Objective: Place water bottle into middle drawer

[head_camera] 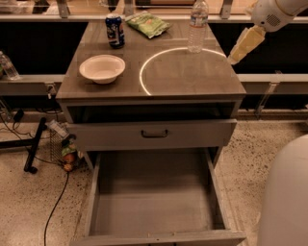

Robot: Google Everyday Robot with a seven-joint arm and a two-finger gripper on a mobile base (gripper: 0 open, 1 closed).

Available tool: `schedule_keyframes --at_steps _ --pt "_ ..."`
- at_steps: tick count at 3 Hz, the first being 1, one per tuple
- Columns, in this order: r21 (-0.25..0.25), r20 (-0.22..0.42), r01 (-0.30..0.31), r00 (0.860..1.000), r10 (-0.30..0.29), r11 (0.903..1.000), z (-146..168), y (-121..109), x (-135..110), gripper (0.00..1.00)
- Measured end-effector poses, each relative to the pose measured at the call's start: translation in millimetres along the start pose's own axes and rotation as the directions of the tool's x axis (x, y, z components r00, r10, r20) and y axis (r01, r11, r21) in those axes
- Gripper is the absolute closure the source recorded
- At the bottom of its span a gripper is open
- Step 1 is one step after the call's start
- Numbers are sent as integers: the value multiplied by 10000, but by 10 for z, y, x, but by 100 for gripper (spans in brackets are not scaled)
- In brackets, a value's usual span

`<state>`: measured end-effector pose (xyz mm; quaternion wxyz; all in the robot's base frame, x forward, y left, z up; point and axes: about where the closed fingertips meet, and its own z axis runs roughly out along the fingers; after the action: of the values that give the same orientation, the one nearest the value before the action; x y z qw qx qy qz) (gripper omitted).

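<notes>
Water bottle (pixel 198 26) near back edge, gripper (pixel 233 59) right

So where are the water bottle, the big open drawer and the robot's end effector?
water bottle (pixel 198 29): camera view, on its ribbed body.
middle drawer (pixel 154 211): camera view, on its bare grey floor.
end effector (pixel 236 54): camera view, near its yellow tip, beside the water bottle.

so the gripper (pixel 237 55) hangs out at the far right, angled down and leftward off the white wrist (pixel 273 13). Rounded white body (pixel 288 192) fills the near right corner.
</notes>
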<state>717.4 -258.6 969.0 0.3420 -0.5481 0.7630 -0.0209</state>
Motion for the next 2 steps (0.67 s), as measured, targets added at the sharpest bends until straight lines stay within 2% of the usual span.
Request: schedule_keyframes --at_steps 1,2 --pt "273 1030 -1612 9821 1576 9866 465 -295 98 0" --pt "535 1790 -2884 9447 2750 9560 782 -537 211 0"
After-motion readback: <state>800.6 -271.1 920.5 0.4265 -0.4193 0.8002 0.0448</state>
